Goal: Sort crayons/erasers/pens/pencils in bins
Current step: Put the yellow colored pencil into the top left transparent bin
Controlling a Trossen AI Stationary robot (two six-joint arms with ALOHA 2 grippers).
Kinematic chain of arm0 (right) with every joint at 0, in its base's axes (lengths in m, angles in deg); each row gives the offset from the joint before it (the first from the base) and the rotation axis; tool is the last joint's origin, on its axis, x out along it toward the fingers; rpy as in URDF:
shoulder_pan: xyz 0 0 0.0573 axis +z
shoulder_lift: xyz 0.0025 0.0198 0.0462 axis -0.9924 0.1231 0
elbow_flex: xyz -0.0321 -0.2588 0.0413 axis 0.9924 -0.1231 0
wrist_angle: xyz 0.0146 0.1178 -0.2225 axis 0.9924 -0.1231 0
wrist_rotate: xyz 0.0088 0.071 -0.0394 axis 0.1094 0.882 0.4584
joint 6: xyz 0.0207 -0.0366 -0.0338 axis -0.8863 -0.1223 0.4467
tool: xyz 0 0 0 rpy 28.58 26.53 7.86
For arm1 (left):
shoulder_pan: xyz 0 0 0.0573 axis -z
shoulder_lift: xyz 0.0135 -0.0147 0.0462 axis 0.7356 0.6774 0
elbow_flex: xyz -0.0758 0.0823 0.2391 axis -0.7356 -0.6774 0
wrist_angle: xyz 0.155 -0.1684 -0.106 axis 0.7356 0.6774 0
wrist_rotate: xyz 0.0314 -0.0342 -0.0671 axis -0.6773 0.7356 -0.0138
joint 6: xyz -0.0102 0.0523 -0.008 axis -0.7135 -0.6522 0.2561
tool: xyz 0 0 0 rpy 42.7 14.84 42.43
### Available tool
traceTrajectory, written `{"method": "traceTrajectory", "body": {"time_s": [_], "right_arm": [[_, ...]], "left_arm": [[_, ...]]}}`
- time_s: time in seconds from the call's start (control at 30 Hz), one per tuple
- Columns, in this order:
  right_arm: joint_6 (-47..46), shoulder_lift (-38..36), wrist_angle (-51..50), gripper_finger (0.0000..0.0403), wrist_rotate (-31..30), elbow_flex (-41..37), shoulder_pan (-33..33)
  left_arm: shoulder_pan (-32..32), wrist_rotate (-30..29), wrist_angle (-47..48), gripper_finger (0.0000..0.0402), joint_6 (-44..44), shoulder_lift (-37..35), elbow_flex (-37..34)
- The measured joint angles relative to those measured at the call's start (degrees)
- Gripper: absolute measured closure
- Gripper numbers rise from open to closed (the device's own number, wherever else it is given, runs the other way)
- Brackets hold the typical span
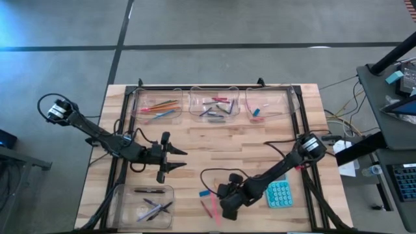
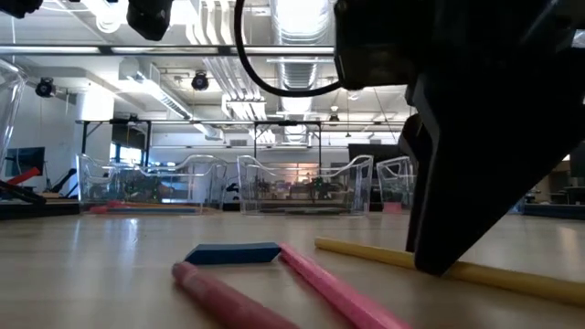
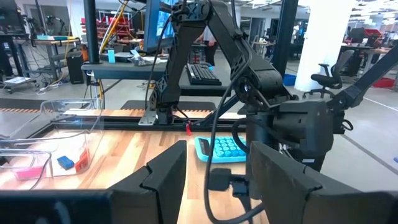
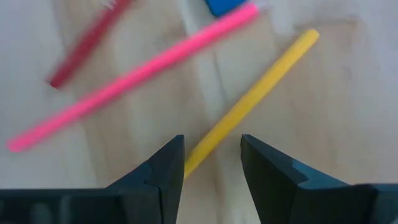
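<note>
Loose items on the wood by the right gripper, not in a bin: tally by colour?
Pink stick: 1
Yellow stick: 1
Red stick: 1
Blue eraser: 1
Total: 4, all lying loose on the table. The teal calculator is not counted.

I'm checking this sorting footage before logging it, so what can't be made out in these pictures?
- High view: the yellow pencil is hidden under the right pincer.
- Low view: the right pincer's dark body covers part of that pencil's length.
- High view: items in the near bin are too small to tell apart.
- Right wrist view: the blue eraser is cut off by the edge.
</note>
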Motion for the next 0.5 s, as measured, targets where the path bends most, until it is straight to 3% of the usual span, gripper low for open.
{"method": "traceTrajectory", "body": {"time_s": [0.5], "right_arm": [[-1.3,0.0,-19.1,0.0257,-4.8,-0.6,-1.0]], "left_arm": [[0.0,0.0,0.0,0.0238,0.0,0.0,-0.1]]}}
